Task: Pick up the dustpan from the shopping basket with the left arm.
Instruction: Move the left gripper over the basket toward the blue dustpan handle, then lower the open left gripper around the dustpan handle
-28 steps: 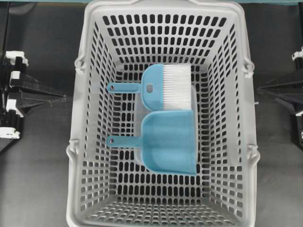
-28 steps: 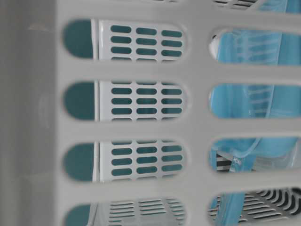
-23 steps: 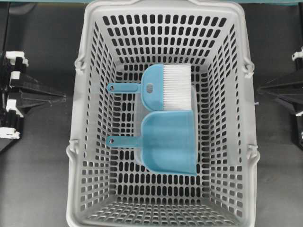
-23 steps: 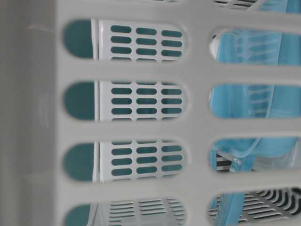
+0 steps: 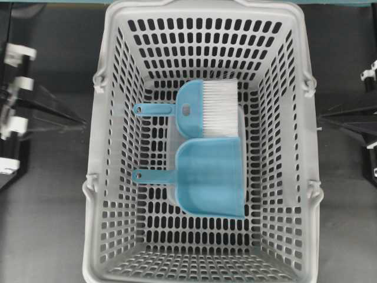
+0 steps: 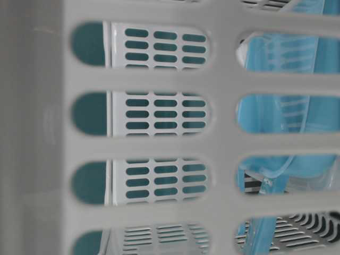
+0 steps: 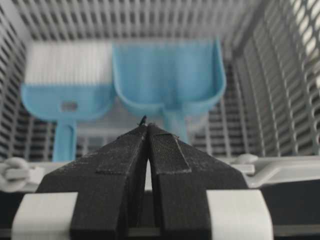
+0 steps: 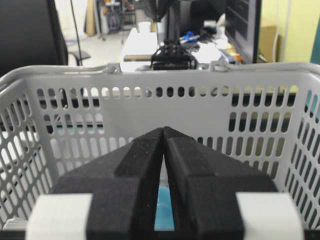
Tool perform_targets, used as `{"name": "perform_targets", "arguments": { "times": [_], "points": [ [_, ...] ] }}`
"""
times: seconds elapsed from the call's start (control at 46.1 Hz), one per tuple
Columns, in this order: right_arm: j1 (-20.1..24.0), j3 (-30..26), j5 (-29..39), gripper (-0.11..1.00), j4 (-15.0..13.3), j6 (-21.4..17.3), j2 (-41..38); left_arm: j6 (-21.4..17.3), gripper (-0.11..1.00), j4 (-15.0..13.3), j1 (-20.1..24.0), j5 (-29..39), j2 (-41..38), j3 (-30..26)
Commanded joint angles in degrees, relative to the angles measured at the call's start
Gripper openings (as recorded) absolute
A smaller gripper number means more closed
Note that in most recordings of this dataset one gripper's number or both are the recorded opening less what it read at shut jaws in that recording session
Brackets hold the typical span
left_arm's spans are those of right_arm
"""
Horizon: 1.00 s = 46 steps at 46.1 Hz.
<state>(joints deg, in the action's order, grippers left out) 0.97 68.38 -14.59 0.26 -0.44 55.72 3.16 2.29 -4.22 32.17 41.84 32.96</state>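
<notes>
The basket fills the centre of your overhead view, set on a dark table. The dustpan lies on a clear plastic container on the basket floor, scoop toward the right wall, thin handle pointing left and ending in a hang hole. A brush with white bristles lies just beside it on the far side, parallel, its handle also pointing left; scoop rim and brush head are touching or nearly so.

The left gripper sits outside the basket, above the left rim. Its two black fingers are pressed together, tips meeting, holding nothing. From the left wrist view, the rim crosses behind the fingers, below the tips; the dustpan handle lines up just right of the tips, the brush handle off to the left.

The right gripper is likewise outside, facing the right wall, jaws pressed together and empty.

In the table-level view, only the slotted wall shows close up, with light blue plastic behind the slots at right.
</notes>
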Motion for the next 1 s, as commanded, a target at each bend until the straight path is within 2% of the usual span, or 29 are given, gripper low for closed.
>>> {"name": "perform_targets", "arguments": {
  "times": [0.0,0.217,0.39,0.499,0.629,0.781,0.824,0.867,0.954,0.976],
  "points": [
    [0.09,-0.44,-0.18,0.0,0.09,0.0,-0.35,-0.26,0.0,0.26,-0.35,5.62,-7.21,-8.44],
    [0.62,-0.44,-0.18,0.0,0.35,0.0,-0.26,-0.35,0.0,0.26,-1.23,15.03,-20.92,-20.48],
    [1.32,-0.35,0.18,0.0,0.26,0.0,-0.26,-0.53,0.0,0.26,-1.93,25.93,-33.31,-31.73],
    [1.93,-0.26,0.53,0.0,0.35,0.0,-0.26,-1.05,0.0,0.26,-2.02,31.99,-39.11,-36.12],
    [2.64,-0.09,0.7,0.0,0.35,0.0,-0.26,-2.64,0.0,0.26,-2.11,35.86,-43.42,-38.5],
    [3.16,0.0,0.7,0.0,0.35,0.0,-0.26,-2.81,0.01,0.26,-2.11,36.04,-44.82,-37.88],
    [3.25,0.09,0.7,0.0,0.26,0.0,-0.26,-2.46,0.04,0.26,-2.11,35.95,-44.91,-37.53],
    [3.43,0.09,0.7,0.0,0.26,0.0,-0.26,-2.37,0.14,0.26,-2.11,35.86,-45.18,-36.83],
    [3.52,0.09,0.7,0.0,0.35,0.0,-0.26,-2.64,0.38,0.26,-2.46,34.98,-45.62,-35.16],
    [3.52,0.09,0.7,0.0,0.35,0.0,-0.26,-2.64,0.48,0.26,-2.46,34.63,-45.79,-34.8]
  ]
}}
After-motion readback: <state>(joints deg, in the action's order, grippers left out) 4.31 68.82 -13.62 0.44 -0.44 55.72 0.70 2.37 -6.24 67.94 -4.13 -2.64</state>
